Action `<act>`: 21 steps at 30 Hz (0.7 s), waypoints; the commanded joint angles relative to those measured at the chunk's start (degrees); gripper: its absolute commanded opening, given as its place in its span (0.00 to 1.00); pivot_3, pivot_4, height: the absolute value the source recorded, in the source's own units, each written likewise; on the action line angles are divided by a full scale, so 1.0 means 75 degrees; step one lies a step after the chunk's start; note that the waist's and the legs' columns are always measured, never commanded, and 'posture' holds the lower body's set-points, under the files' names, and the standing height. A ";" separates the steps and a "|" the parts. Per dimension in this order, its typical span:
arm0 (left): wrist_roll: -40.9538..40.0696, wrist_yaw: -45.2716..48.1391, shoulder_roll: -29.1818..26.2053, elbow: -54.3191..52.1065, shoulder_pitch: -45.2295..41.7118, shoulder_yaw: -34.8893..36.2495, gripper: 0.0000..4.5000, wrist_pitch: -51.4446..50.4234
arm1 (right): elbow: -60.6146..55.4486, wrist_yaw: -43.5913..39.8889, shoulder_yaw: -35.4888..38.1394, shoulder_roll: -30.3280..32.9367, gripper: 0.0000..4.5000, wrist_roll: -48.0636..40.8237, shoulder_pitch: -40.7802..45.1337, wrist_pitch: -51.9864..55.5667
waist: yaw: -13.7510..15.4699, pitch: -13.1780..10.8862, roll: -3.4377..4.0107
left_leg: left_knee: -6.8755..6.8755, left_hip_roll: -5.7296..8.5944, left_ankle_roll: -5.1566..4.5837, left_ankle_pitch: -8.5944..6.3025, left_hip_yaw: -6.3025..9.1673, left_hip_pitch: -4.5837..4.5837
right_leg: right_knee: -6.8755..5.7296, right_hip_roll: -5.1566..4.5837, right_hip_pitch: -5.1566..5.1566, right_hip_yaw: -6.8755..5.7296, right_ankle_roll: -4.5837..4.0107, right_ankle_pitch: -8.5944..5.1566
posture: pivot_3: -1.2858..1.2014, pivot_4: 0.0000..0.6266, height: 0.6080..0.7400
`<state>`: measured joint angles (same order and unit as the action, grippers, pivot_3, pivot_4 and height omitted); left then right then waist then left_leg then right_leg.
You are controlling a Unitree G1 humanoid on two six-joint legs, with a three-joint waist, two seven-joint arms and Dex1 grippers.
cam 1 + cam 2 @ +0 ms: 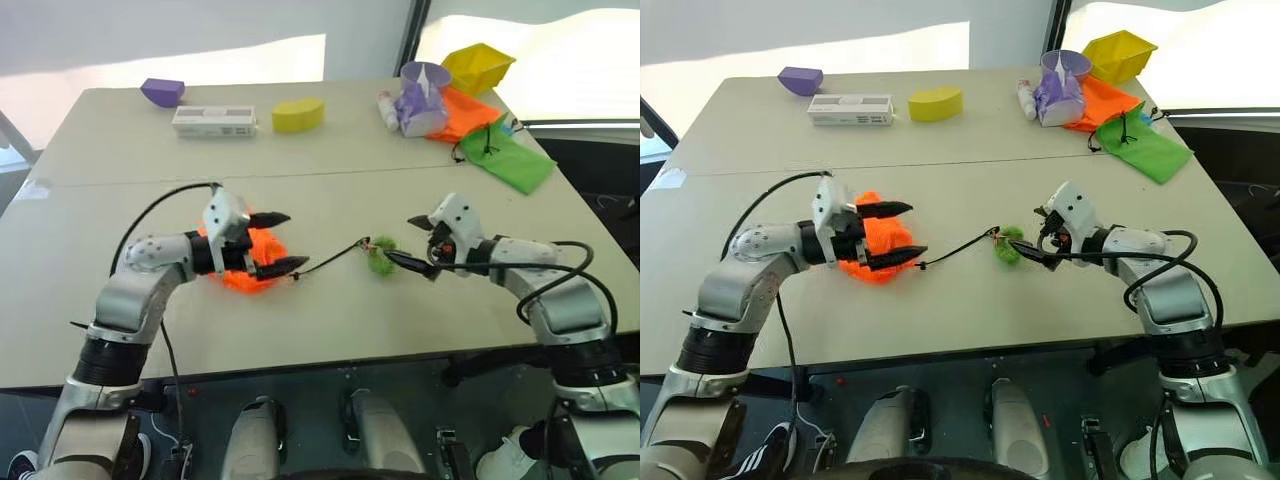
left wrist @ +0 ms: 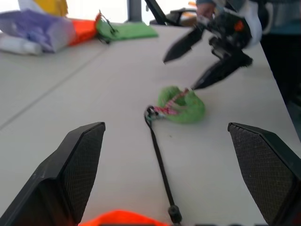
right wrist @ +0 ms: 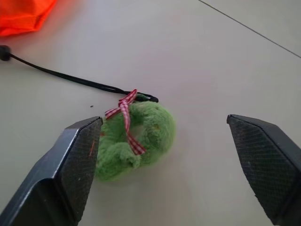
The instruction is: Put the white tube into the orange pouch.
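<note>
On the near worktop [image 1: 400, 330] both claws stand wide, holding nothing: left claw [image 1: 280, 243] at the bunched orange pouch [image 1: 255, 260], right claw [image 1: 412, 241] by the green pompom [image 1: 380, 256]. White tube is visible, on the far worktop. Judgement: back off gently, don't snag the black cord [image 1: 328, 258].

I see the orange pouch [image 1: 250, 262] bunched on the near table; black cord runs to its green pompom [image 3: 136, 139]; white tube discernible, on the far table.
</note>
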<state>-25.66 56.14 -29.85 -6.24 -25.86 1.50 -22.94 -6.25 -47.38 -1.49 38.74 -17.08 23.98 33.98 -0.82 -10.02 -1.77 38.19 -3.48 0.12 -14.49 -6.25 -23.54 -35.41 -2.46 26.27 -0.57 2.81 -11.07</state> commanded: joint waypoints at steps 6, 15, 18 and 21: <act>-0.0262 -0.0361 -0.0633 0.0088 0.0569 0.1427 1.00 0.0418 | -0.1531 -0.0786 0.0774 0.0354 0.98 -0.0930 -0.0825 -0.0459 | -0.0014 0.0000 0.0000 | -0.0013 -0.0002 0.0000 -0.0001 0.0003 0.0010 | 0.0000 0.0006 0.0000 0.0001 0.0005 -0.0004 | 0.52 0.24 1.00; -0.0012 -0.1121 -0.0806 0.0316 0.2428 0.2499 1.00 0.0786 | -0.2671 -0.0599 0.0878 0.0209 0.98 -0.1007 -0.2462 -0.1021 | -0.0029 0.0002 -0.0003 | -0.0010 -0.0011 0.0003 -0.0003 -0.0003 0.0011 | 0.0011 -0.0016 -0.0003 0.0001 0.0024 -0.0018 | 0.52 0.24 1.00; 0.0059 -0.1378 -0.0731 0.0327 0.2951 0.2653 1.00 0.0918 | -0.2284 -0.0568 0.0870 0.0260 0.98 -0.0893 -0.2397 -0.1134 | -0.0021 0.0001 -0.0008 | -0.0008 -0.0012 0.0011 -0.0008 -0.0012 0.0014 | 0.0036 -0.0031 -0.0005 0.0003 0.0014 -0.0011 | 0.52 0.24 1.00; 0.0001 -0.1675 -0.0562 0.0541 0.3149 0.2858 1.00 0.1079 | -0.2011 -0.0519 0.0829 0.0198 0.98 -0.0865 -0.2281 -0.1176 | 0.0012 0.0001 -0.0011 | -0.0008 -0.0013 0.0032 -0.0020 -0.0012 0.0014 | 0.0047 -0.0037 0.0003 0.0001 0.0002 -0.0004 | 0.52 0.24 1.00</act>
<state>-25.36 44.95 -34.14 -1.97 -2.09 20.70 -16.64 -21.33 -51.53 3.57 40.15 -23.52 6.06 26.46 -0.73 -10.01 -1.85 38.13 -3.58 0.36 -14.64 -6.33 -23.44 -35.05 -2.76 26.32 -0.57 2.79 -11.08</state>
